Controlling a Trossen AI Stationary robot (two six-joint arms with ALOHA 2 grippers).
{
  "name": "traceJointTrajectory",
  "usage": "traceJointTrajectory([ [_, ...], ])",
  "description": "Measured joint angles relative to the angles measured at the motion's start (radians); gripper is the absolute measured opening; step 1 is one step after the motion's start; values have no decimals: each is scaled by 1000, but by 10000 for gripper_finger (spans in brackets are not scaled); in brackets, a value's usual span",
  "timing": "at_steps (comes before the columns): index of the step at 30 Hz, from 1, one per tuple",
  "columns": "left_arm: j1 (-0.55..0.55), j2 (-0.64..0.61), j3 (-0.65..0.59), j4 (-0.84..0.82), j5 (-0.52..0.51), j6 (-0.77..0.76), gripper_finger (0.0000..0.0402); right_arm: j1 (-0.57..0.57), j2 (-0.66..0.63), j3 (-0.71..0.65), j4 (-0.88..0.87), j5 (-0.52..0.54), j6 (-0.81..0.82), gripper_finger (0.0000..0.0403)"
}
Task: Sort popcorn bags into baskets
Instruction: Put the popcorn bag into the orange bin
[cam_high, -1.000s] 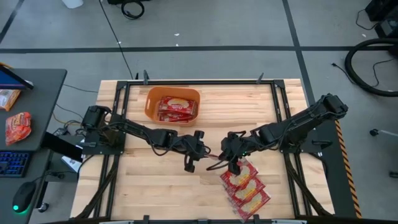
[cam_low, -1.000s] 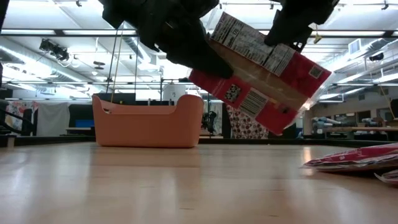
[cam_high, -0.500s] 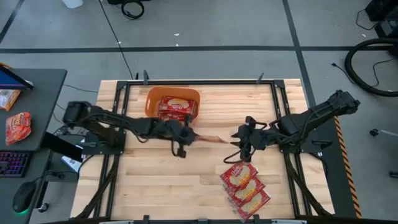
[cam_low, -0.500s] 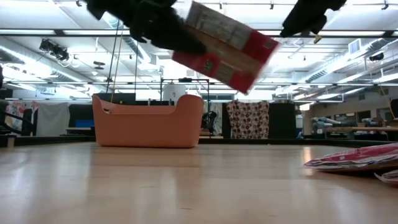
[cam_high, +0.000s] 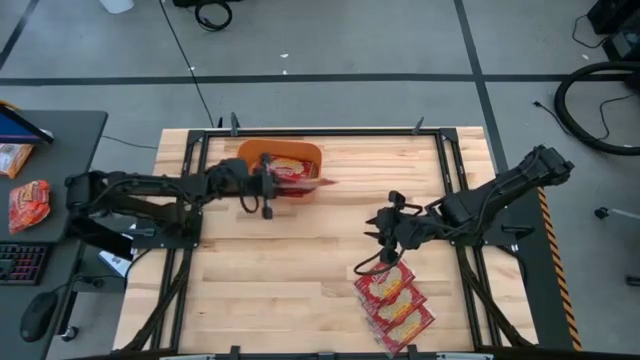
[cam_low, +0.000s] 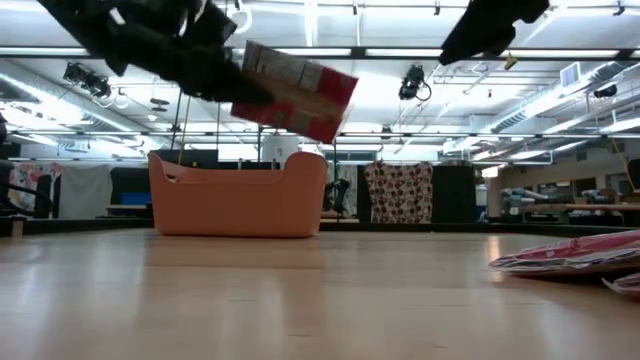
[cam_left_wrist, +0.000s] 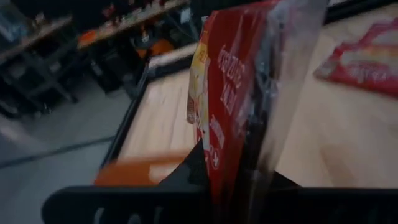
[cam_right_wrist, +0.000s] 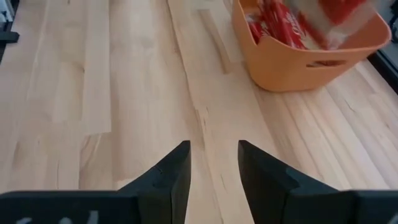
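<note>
One basket (cam_high: 247, 158), three loose bags (cam_high: 396, 297)

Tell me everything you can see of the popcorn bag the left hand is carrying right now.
The flat red glossy popcorn bag is clamped in the left hand, held in the air and tilted, above the orange plastic tub at its right end. Its underside shows a pale panel of print. The left wrist view shows it edge-on, red with yellow artwork, under shiny wrapping. Nothing but the hand touches it.
</note>
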Motion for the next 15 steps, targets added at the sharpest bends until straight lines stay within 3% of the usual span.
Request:
traceJointTrajectory([
  [15, 362, 16, -169, 181, 225, -103, 26, 3, 48, 0, 45, -9, -29, 138],
])
